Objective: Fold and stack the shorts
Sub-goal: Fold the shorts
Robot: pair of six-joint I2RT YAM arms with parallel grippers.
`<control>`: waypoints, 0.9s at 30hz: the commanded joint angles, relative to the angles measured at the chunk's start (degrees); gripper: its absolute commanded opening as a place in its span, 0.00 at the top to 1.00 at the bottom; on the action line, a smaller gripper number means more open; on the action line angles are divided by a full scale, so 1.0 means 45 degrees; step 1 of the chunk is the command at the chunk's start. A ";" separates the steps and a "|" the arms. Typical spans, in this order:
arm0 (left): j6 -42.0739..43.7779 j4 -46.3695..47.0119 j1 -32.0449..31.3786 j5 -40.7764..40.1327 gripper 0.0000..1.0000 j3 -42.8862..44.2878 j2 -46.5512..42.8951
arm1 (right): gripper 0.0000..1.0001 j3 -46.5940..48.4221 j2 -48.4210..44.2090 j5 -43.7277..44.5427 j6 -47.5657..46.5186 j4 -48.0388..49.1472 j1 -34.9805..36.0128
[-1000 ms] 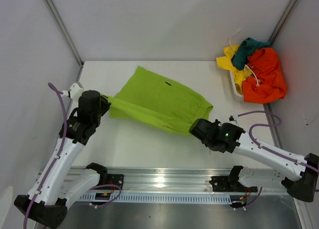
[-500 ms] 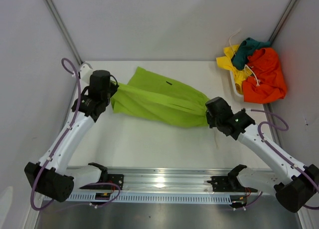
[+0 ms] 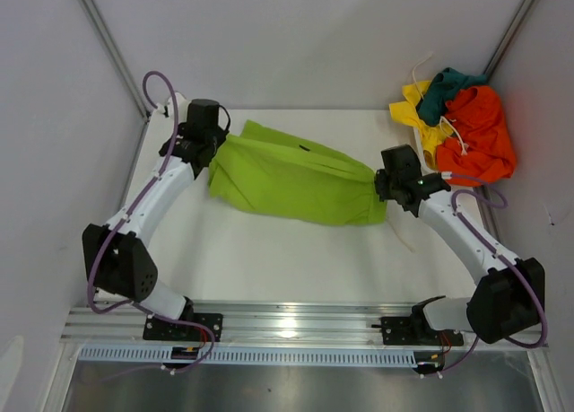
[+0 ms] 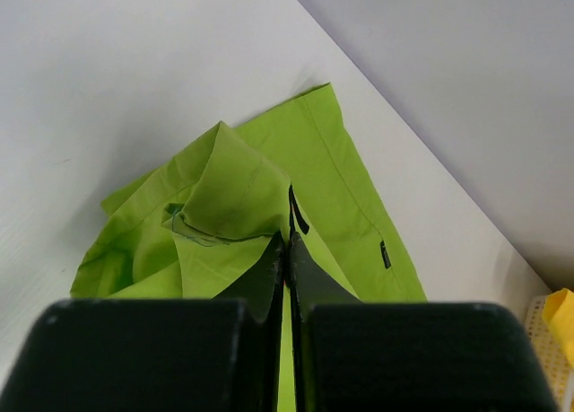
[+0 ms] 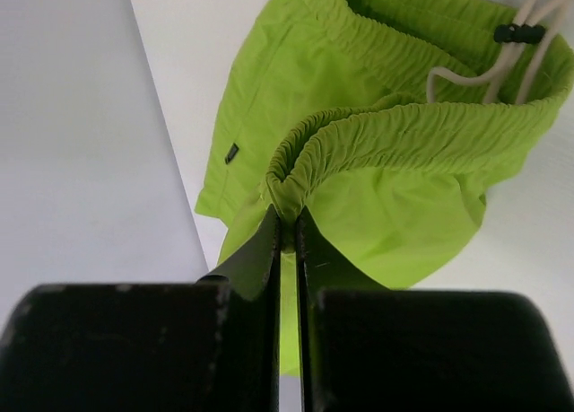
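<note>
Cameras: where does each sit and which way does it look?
Top external: above, behind the arms, looking down at the table; both arms show.
Left wrist: on the left arm, facing the lime green shorts past the left gripper.
Right wrist: on the right arm, facing the waistband past the right gripper.
Shared: all see the shorts.

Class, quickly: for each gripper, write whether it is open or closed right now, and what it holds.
Left gripper: closed, pinching the lime green shorts at the leg end.
Right gripper: closed, pinching the same shorts at the waistband.
</note>
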 commanded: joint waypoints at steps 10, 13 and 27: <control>0.0868 0.3265 0.0700 0.0511 1.00 0.3513 0.4254 | 1.00 0.0582 0.2488 -0.0324 -0.0551 0.2480 -0.1500; 0.0907 0.3501 0.0720 0.0570 1.00 0.4529 0.5521 | 1.00 0.0816 0.3134 -0.0402 -0.0707 0.3144 -0.1850; 0.1279 0.5396 0.0935 0.2327 1.00 0.7033 0.9530 | 1.00 0.2125 0.6690 0.0943 -0.0746 0.5449 -0.2320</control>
